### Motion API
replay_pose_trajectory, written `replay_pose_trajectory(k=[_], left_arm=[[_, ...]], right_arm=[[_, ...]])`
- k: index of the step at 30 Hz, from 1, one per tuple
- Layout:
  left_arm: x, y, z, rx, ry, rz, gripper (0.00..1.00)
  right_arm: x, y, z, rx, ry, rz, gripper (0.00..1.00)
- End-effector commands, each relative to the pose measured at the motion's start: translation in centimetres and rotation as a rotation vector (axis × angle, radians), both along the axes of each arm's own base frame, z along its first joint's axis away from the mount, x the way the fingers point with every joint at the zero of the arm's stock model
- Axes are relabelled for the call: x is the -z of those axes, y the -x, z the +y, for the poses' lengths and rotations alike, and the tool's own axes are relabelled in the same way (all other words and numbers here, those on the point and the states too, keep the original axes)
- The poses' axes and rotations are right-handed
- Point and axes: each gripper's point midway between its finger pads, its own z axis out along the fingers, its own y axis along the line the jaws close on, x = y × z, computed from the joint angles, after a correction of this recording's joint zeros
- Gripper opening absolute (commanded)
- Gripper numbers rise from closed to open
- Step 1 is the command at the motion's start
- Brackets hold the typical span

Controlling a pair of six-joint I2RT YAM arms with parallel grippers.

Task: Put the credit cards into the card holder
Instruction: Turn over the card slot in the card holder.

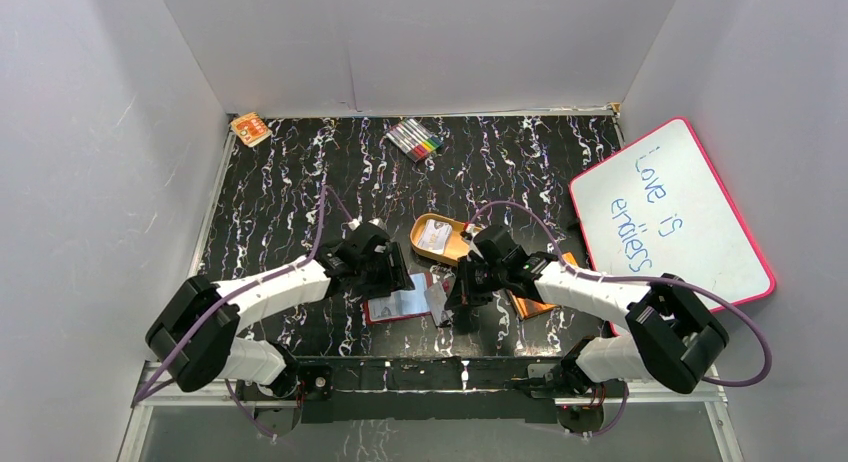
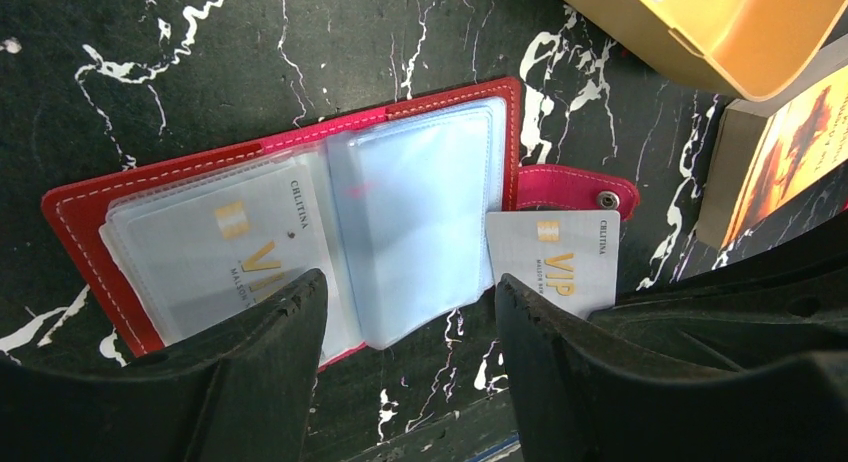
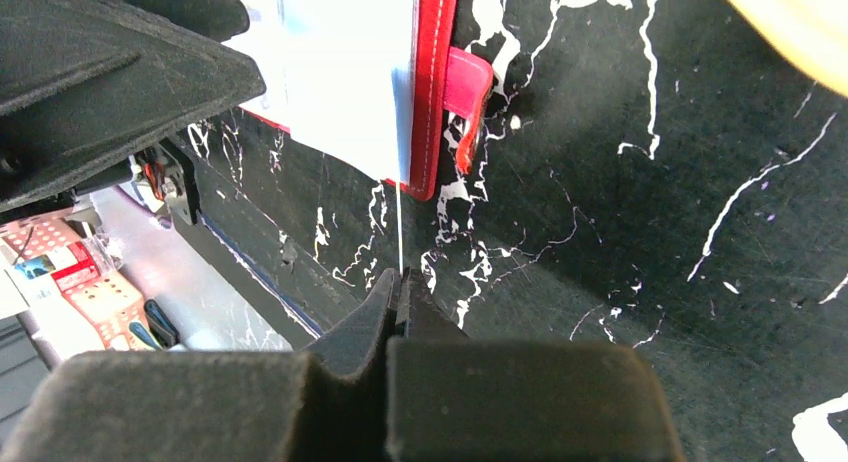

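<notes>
The red card holder lies open on the black marbled table, its pale-blue clear sleeves fanned up. One grey VIP credit card sits inside a left sleeve. My left gripper hovers open over the holder's near edge, its fingers straddling the raised sleeve. My right gripper is shut on a second VIP credit card. In the right wrist view this card shows edge-on as a thin white line. It is next to the holder's snap tab, near the sleeve's open side.
An orange oval tray with a card in it stands just behind the holder. An orange-brown book lies under the right arm. A whiteboard leans at the right. Markers and a small orange box lie at the back.
</notes>
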Motion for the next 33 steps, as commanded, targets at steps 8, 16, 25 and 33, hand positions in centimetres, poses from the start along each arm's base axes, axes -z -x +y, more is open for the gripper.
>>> replay_pose_trajectory(k=[8,16,25,33], left_arm=[[-0.5,-1.1,-1.5,0.047,-0.004,-0.021,0.59],[1.1,-1.0,-1.2,0.06,-0.059,0.011,0.49],[2.6,-0.8,-0.3,0.061,-0.136,0.045,0.29],[2.8,-0.9,0.9,0.042,-0.189,0.031,0.1]], right_arm=[[-0.3,0.5,1.0,-0.022,-0.067,0.02,0.0],[-0.4,0.7,1.2,-0.026,-0.082,0.026,0.0],[-0.9,0.8,1.3,-0.029,-0.093,0.016,0.0],[-2.8,0.3,0.7,-0.006,-0.09,-0.047,0.0]])
